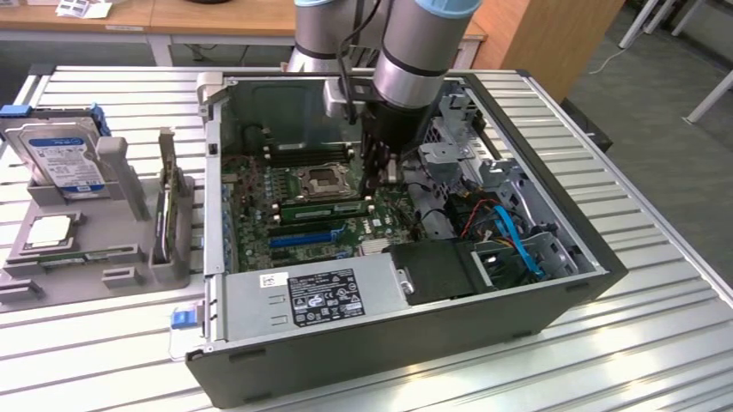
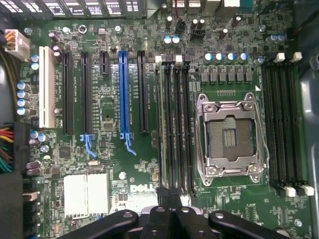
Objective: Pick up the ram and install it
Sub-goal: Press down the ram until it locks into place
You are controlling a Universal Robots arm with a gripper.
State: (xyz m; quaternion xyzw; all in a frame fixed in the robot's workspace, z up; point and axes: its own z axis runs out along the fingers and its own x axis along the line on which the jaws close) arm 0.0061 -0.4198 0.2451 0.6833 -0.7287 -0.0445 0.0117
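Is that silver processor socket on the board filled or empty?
Empty. The socket sits with its metal frame around a bare contact grid in the wrist view; no chip or cooler covers it on the motherboard.

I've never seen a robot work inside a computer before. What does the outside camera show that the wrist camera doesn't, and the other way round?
Exterior view alone: the whole open computer case on a slatted table, a grey holder with a hard drive, and the arm reaching in. Wrist view alone: the blue expansion slot seen from straight above and the white slot. Both: the motherboard's empty processor socket, the ram in the memory slots, and the end effector above it.
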